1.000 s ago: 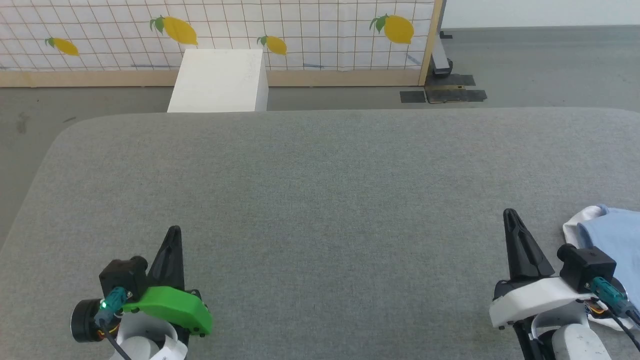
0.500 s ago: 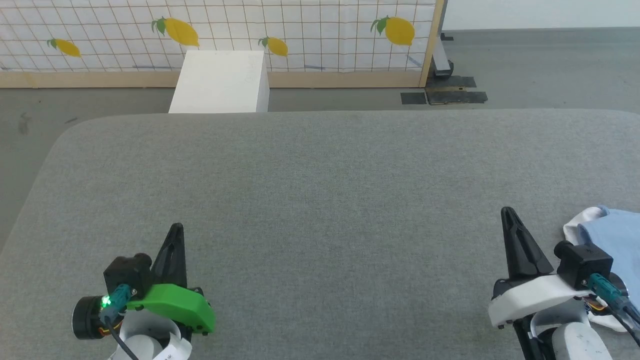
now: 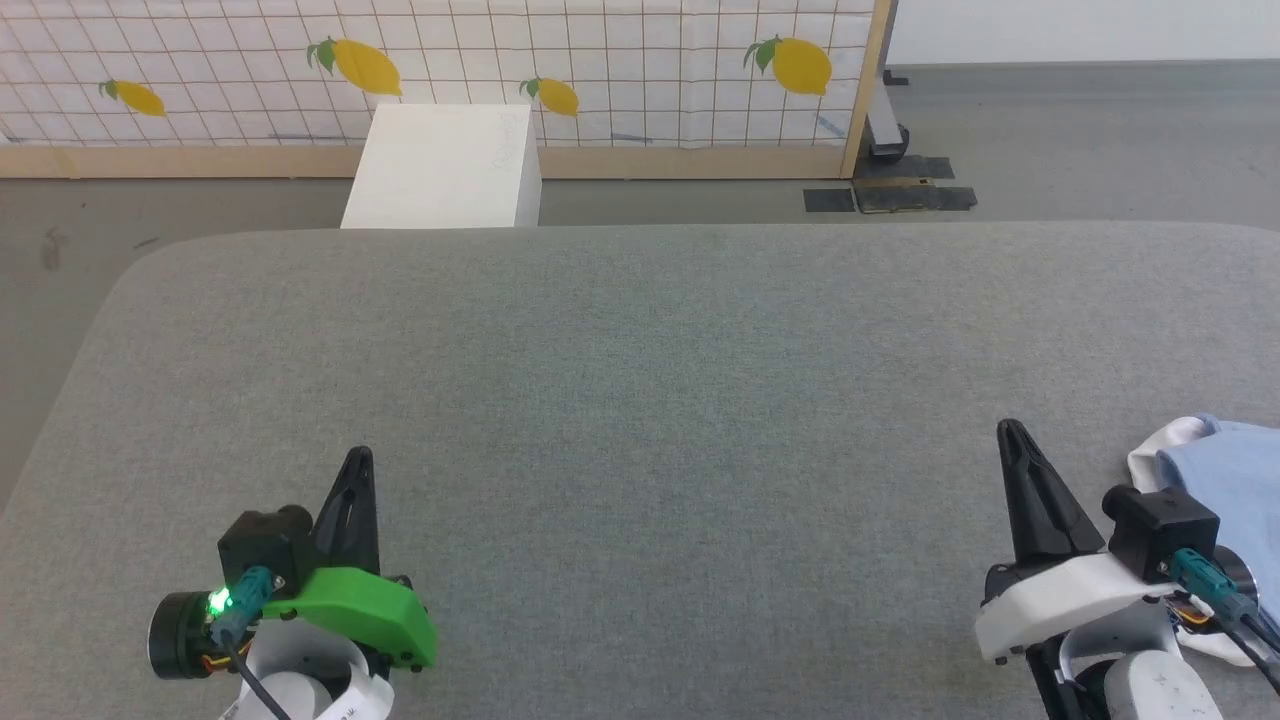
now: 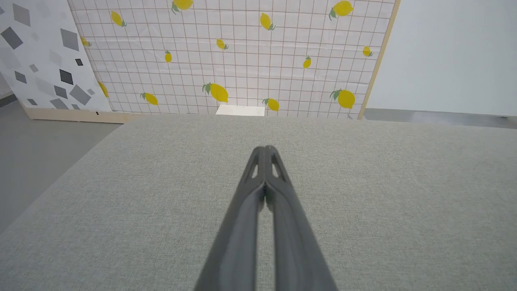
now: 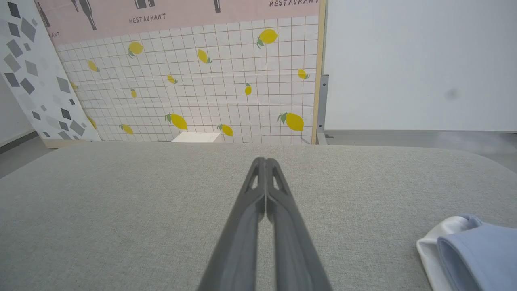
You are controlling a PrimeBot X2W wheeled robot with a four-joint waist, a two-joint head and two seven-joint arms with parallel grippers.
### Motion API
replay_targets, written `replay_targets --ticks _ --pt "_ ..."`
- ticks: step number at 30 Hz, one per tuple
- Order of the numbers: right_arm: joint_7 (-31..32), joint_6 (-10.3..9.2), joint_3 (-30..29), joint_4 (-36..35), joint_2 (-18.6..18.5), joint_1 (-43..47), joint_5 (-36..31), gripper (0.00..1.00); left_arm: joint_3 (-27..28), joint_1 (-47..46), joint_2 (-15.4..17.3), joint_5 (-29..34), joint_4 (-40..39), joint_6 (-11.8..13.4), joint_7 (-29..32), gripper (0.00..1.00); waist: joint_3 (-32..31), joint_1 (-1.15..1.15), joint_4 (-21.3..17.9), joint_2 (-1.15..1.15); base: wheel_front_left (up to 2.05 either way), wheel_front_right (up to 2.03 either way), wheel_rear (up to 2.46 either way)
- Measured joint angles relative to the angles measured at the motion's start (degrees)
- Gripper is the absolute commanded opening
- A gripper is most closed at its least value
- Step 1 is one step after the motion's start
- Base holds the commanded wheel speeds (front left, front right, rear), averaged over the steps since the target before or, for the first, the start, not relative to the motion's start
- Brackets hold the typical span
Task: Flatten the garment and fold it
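The garment [image 3: 1225,480], light blue with a white edge, lies bunched at the right edge of the grey padded table [image 3: 640,380], mostly cut off by the head view. It also appears at the lower right of the right wrist view as a blue fold over white cloth [image 5: 472,250]. My right gripper [image 3: 1012,432] hovers just left of the garment, shut and holding nothing, fingertips together [image 5: 265,161]. My left gripper [image 3: 358,460] is at the lower left over bare table, also shut and holding nothing [image 4: 264,149].
A white box [image 3: 440,165] stands on the floor beyond the table's far edge. Behind it is a lemon-patterned grid panel [image 3: 600,60] with a wooden frame. Grey floor surrounds the table on the left and far sides.
The whole head view has drifted slightly down and right, so the camera moved. Both grippers keep their places over the table and stay shut.
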Motion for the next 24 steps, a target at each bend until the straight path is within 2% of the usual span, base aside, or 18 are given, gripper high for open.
replay_targets --ticks 24 --pt "2.7 0.0 0.52 -2.79 0.0 0.95 -2.09 0.0 1.53 1.05 -1.91 4.03 -2.63 -0.44 2.66 0.0 -0.36 0.0 0.25 0.0 0.0 0.0 0.0"
